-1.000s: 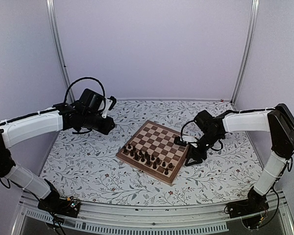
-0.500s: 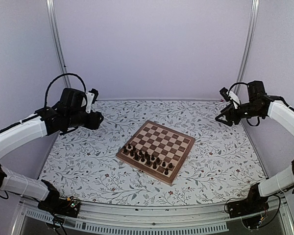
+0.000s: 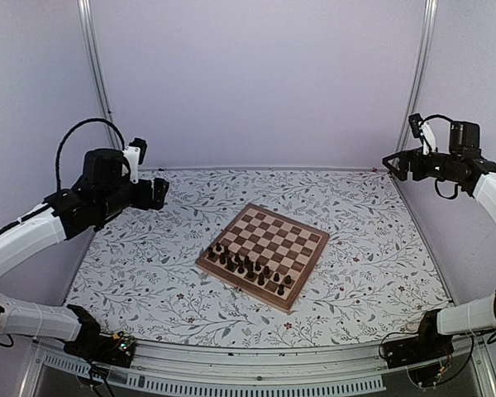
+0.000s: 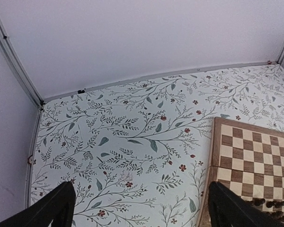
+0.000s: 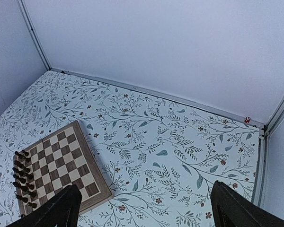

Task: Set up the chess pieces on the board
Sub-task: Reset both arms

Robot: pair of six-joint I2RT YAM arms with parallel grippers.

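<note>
The board [image 3: 283, 235] lies at an angle in the middle of the floral table. The chess pieces [image 3: 249, 266], small and dark, stand in two rows along its near-left edge. My left gripper [image 3: 150, 174] hangs high at the far left, well away from the board, open and holding nothing. My right gripper [image 3: 403, 144] is raised at the far right by the wall, also open and holding nothing. The left wrist view shows the board [image 4: 255, 151] at right, with a few pieces [image 4: 270, 204] at the bottom edge. The right wrist view has the board [image 5: 61, 158] and pieces [image 5: 22, 178] at lower left.
The floral table [image 3: 149, 265] surrounds the board on every side. Pale walls and metal corner posts [image 3: 97, 74] close in the back and sides. The table's front rail [image 3: 248, 364] runs along the near edge between the arm bases.
Both arms have pulled back from the board and risen toward the side walls. Both grippers have opened wider. The pieces and board have not moved.
</note>
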